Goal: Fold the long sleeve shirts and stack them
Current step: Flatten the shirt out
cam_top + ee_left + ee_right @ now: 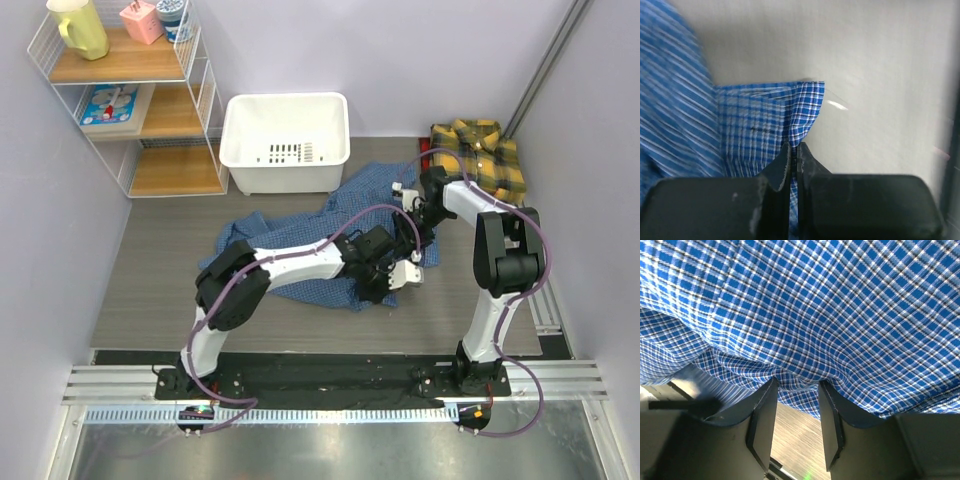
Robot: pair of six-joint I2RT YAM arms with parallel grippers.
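**Top external view: both arms working on the blue shirt**

Blue shirt is lying crumpled in the middle of the table. A white tub is sitting at its 12 o'clock and the plaid shirt is lying at its 2 o'clock. Left gripper is pinching a corner of the blue shirt, jaws closed tight. Right gripper is standing half-spread, gripping a bunched fold of the same shirt between its tips.

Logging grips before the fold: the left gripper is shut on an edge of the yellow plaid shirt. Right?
Wrong shirt. The left gripper is shut on an edge of the blue checked shirt, as the left wrist view shows; the yellow plaid shirt lies apart.
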